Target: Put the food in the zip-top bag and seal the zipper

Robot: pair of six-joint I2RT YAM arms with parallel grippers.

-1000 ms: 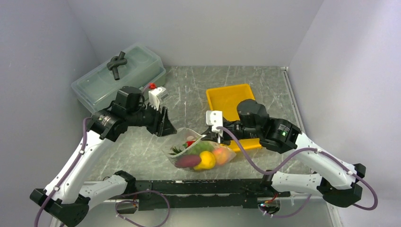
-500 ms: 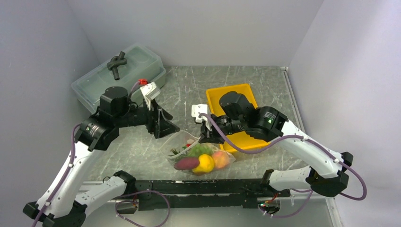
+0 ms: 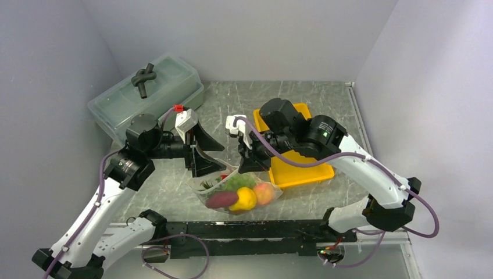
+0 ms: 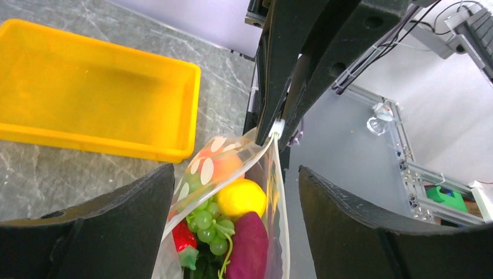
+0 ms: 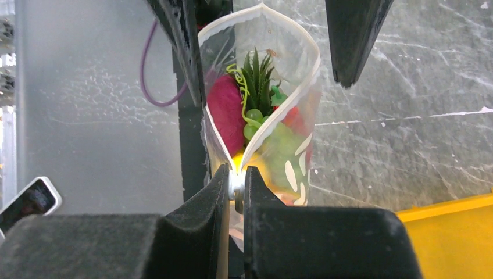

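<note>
Nearest, just ahead of the arm bases: the food (image 3: 244, 197), packed inside the zip-top bag (image 3: 235, 186), with purple piece, yellow fruit and peach at the near end, grapes and green crown toward the mouth. A little farther, the mouth itself, gaping, the zipper (image 5: 317, 64) bowed apart into two whitish lips, unsealed along most of its length. Long axis of that strip: across the table, from the right gripper (image 5: 235, 177) toward the left gripper (image 4: 232, 174). At the right-hand end, pressed together on the zipper, pinching both lips flat at the corner. At the other end, spread wide, straddling the mouth, one finger to either side, holding nothing; contact with the plastic there impossible to tell. By judgement, then: left arm nearer the free corner, and next either a closing on that corner or a pinch drawn along the strip toward it. Beyond, the yellow tray (image 3: 302, 174) just beside the bag; farthest, the lidded box (image 3: 145, 96), well apart.
</note>
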